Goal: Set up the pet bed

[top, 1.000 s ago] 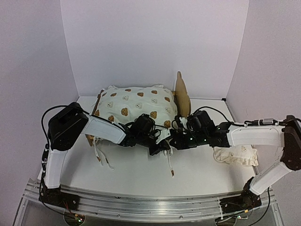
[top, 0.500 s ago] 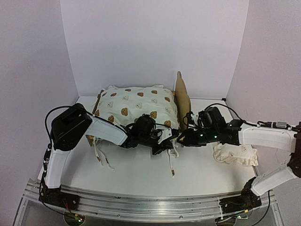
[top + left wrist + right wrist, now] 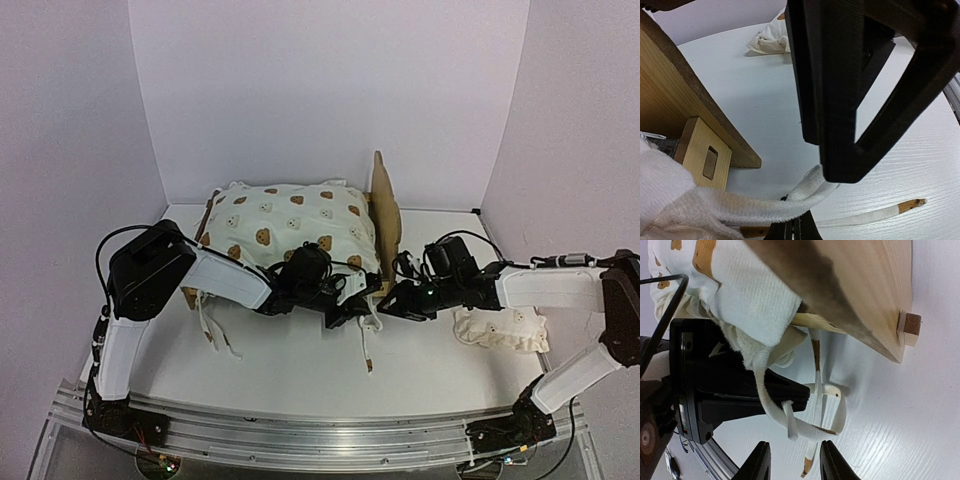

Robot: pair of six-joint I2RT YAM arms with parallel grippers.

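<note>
Right tool [image 3: 392,301] drew back from the pet bed [image 3: 386,205], cushion [image 3: 290,222] inside.

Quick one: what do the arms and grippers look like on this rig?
Left arm and right arm: white links, blocky black joint housings, thin black cables looping outside. Left gripper and right gripper are mostly black, with flat, angular fingers.

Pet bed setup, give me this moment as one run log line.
left gripper: shut on cushion tie | right gripper: open, near tie | cushion: on pet bed | pillow: on table
</note>
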